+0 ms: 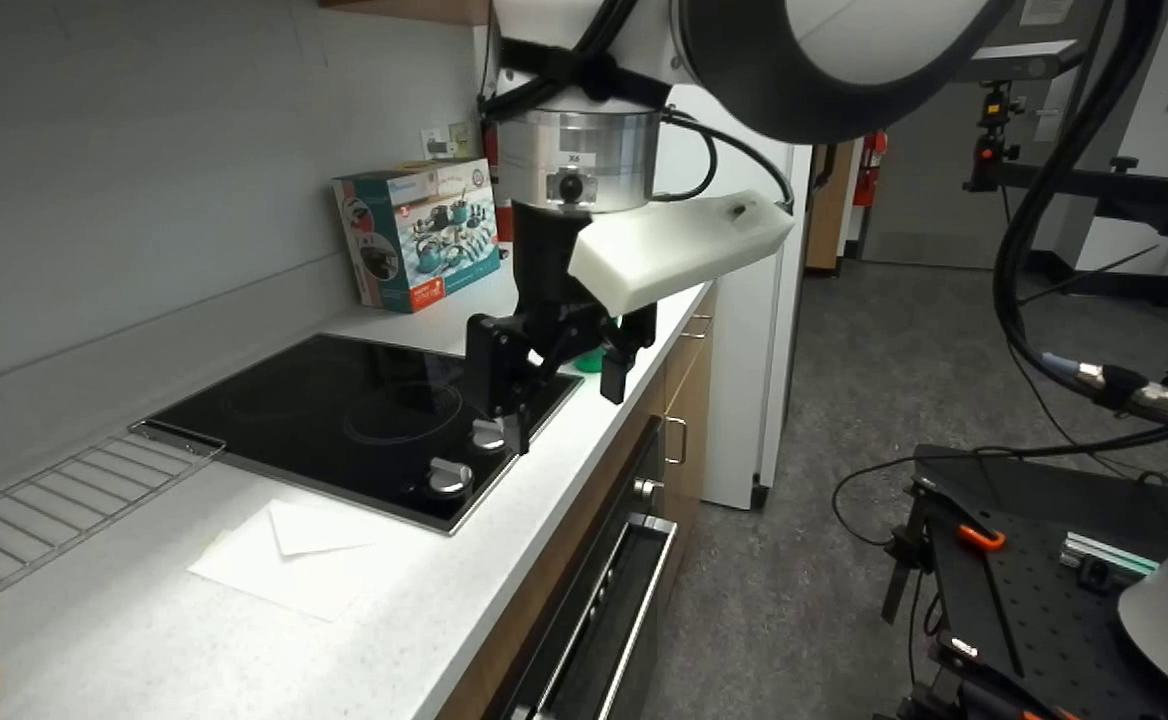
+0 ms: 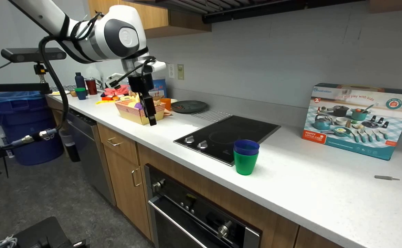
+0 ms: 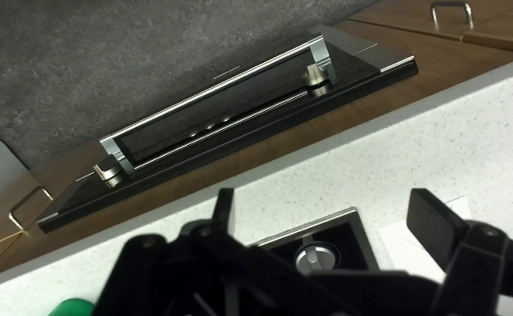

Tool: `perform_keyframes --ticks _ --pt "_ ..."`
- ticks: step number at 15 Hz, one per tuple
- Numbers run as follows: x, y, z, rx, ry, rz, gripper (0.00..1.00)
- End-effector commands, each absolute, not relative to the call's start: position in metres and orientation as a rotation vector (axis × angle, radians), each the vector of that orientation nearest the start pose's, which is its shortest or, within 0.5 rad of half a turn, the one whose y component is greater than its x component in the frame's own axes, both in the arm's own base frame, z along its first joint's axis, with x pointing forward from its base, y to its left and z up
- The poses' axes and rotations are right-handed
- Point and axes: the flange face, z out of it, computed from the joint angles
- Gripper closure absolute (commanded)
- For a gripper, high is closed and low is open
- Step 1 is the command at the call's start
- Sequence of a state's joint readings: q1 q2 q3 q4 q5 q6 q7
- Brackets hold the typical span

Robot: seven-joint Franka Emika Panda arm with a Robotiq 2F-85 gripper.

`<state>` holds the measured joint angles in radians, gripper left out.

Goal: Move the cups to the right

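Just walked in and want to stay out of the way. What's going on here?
A robot arm reaches over a counter, its gripper open and holding nothing. The cups, blue nested in green, stand upright on the counter near the cooktop, apart from the gripper. They are to be moved to the right; whether that has begun, I can't tell.

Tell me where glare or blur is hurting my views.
In an exterior view, strong light washes the paper nearly into the white counter; in an exterior view, the stacked cups look clear; in the wrist view, the gripper is very dark, its nearest parts soft and out of focus.
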<state>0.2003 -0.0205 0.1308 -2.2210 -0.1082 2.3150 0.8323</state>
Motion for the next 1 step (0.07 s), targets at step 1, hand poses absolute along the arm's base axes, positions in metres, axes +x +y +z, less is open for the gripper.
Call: perform_keyframes --ticks 1 --pt "0.506 0.1718 0.395 -3.07 0.675 -0.223 0.0"
